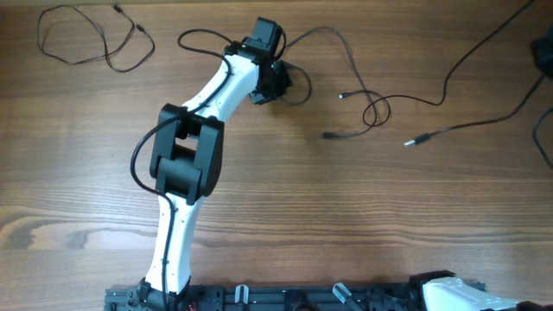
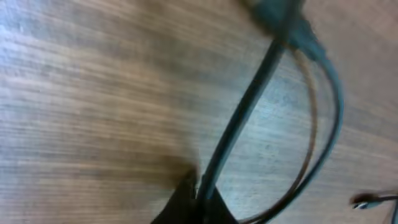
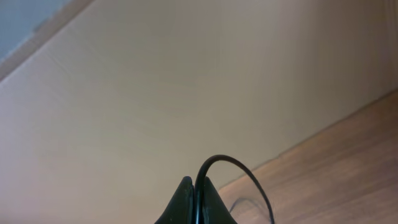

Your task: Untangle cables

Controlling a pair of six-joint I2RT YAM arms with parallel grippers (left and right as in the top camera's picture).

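Note:
Thin black cables lie on the wooden table. One loose loop (image 1: 86,47) is at the far left. Another cable (image 1: 350,59) runs right from my left gripper (image 1: 278,85) to a small knot-like loop (image 1: 376,110), with plug ends (image 1: 329,136) nearby. A third cable (image 1: 449,78) ends in a plug (image 1: 413,142). In the left wrist view my gripper (image 2: 198,193) is shut on a black cable (image 2: 249,106), blurred. In the right wrist view my gripper (image 3: 198,193) is shut on a thin black cable (image 3: 230,160) that arcs over to the table.
The left arm (image 1: 186,155) reaches from the near edge across the table's left half. The right arm's base (image 1: 449,294) is at the near right corner. Thicker dark wires (image 1: 540,130) and a black part (image 1: 544,53) sit at the right edge. A plain wall (image 3: 186,81) fills the right wrist view.

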